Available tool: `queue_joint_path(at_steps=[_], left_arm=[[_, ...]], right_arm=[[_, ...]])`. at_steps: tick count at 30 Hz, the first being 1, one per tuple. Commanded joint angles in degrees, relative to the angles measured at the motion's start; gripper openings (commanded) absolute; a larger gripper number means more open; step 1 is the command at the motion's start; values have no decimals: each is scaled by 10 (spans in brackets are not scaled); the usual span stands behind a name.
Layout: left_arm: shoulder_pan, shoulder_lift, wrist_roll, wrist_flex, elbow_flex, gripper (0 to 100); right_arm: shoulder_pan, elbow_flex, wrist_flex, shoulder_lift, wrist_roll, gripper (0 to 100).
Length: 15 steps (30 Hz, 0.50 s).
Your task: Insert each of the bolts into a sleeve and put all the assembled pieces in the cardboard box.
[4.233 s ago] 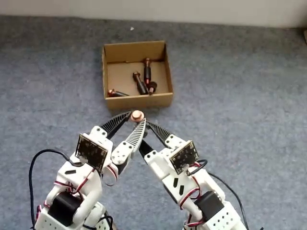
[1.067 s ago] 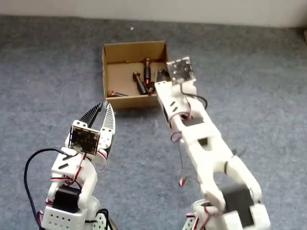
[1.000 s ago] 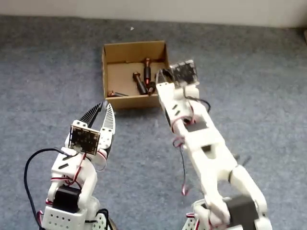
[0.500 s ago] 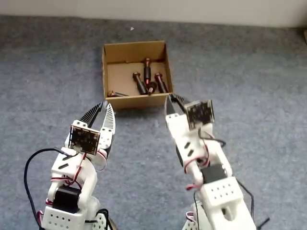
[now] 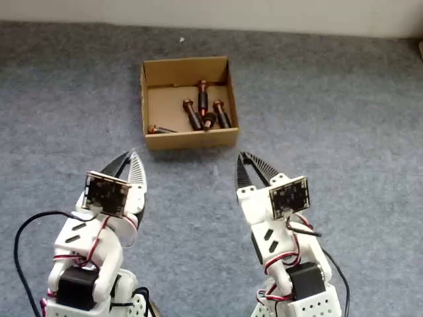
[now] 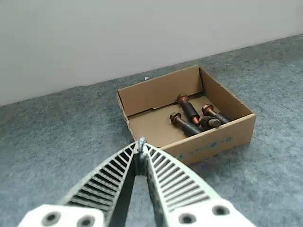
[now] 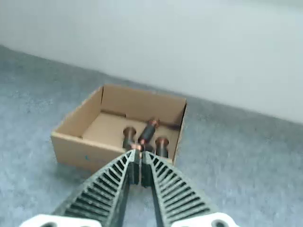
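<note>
The cardboard box sits on the grey carpet at the far middle, holding several copper-headed bolts in dark sleeves. One assembled piece lies by the box's right wall. My left gripper hovers just short of the box's front left corner, shut and empty. My right gripper is level with it near the front right corner, also shut and empty. In the left wrist view the tips meet before the box and its bolts. In the right wrist view the shut gripper points at the box.
Grey carpet spreads to every side of the box. A pale wall runs along the far edge. A black cable loops beside the left arm's base.
The right arm came back from over the box to the near side, leaving an assembled piece by the box's right wall. The left arm drew back a little, to the left.
</note>
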Motion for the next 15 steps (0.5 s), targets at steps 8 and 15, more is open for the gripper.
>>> queue_joint_path(at_steps=[8,15], left_arm=[[-51,-6,13,99,-49,5],[-107,-6,12,105,4,5]], right_arm=[[-3,9,83,-14,3,5],[-3,10,160,-14,3,5]])
